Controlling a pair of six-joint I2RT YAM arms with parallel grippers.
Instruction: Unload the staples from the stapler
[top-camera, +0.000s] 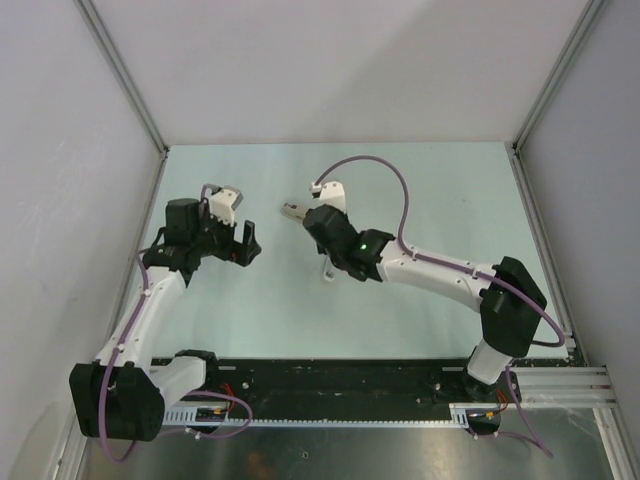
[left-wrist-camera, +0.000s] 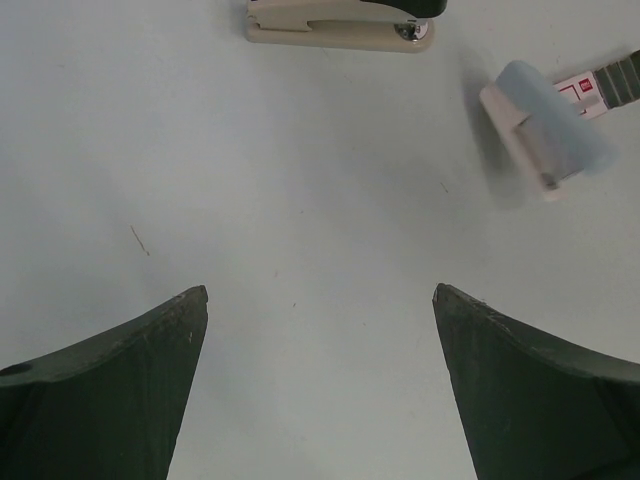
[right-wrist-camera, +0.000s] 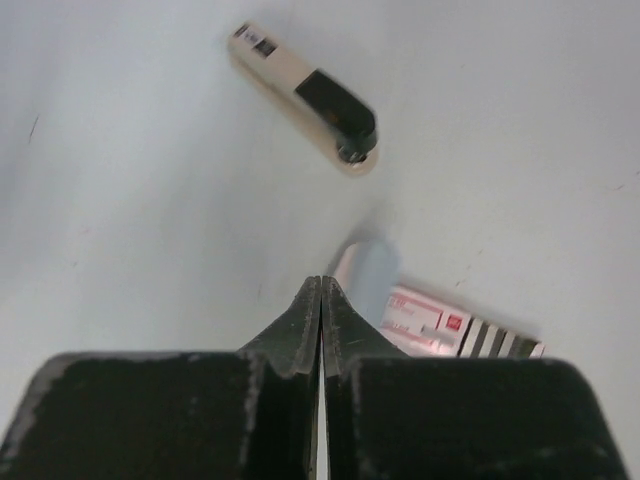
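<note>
The stapler (left-wrist-camera: 340, 22), cream-beige with a black cap on top at one end, lies flat on the table at the top edge of the left wrist view. It also shows in the right wrist view (right-wrist-camera: 305, 95), lying diagonally ahead of my fingertips, and in the top view (top-camera: 293, 210) as a small beige oblong. My left gripper (left-wrist-camera: 320, 290) is open and empty, well short of the stapler; in the top view (top-camera: 248, 243) it sits left of it. My right gripper (right-wrist-camera: 321, 280) is shut with nothing between its jaws, hovering just short of the stapler; it also shows in the top view (top-camera: 310, 218).
A flat red-and-white box (right-wrist-camera: 455, 330) lies just under and to the right of my right fingertips, with a pale blurred piece (right-wrist-camera: 368, 272) at its near end. It also shows in the left wrist view (left-wrist-camera: 548, 125). White walls enclose the table (top-camera: 450, 200).
</note>
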